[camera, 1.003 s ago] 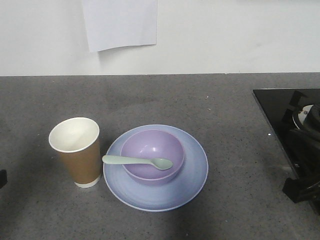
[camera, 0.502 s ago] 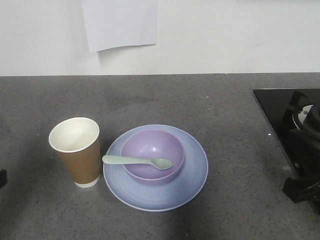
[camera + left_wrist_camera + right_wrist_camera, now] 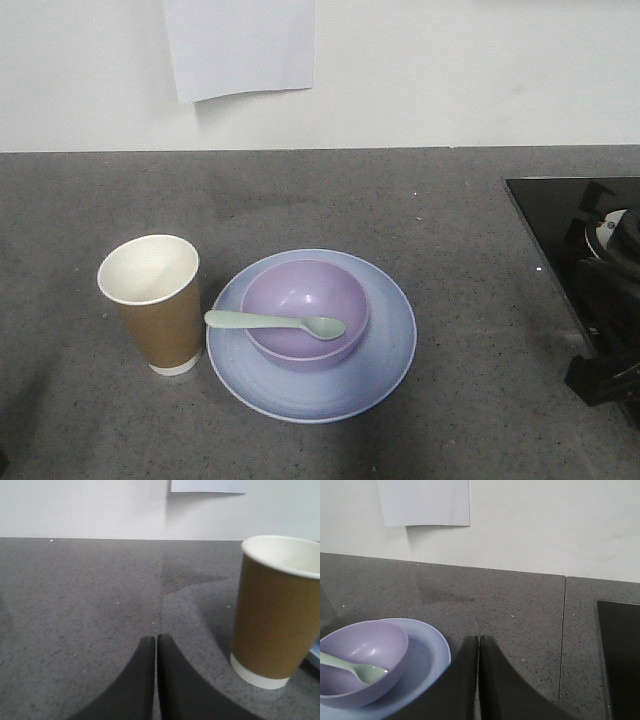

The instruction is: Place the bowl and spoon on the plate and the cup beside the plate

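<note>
- Left gripper (image 3: 156, 645): jaws clenched together with nothing between them, hanging low over bare bench (image 3: 75, 605). The cup (image 3: 277, 610) stands upright just to its right, clear of the fingers.
- Right gripper (image 3: 478, 647): same deal, jaws pressed shut and empty, parked off the right edge of the plate (image 3: 432, 652) and not touching it.
- Working outward in the front view: the bowl (image 3: 303, 312) sits in the middle of the plate (image 3: 385, 350), and the spoon (image 3: 275, 322) lies across the bowl, head inside toward the right and handle poking out over the left rim (so it's on the plate by way of the bowl).
- The cup (image 3: 155, 305) is upright on the bench just left of the plate, base about touching the plate's edge; can't quite tell if there's a gap.
- Other stuff: a black cooktop (image 3: 560, 230) at the far right, a sheet of paper (image 3: 240, 45) taped on the wall.
- My read: the arrangement looks done, every item where the task wants it. The only step in hand is backing off, so the next move just needs both arms to pull clear without clipping the cup, which looks light and easy to knock over.
</note>
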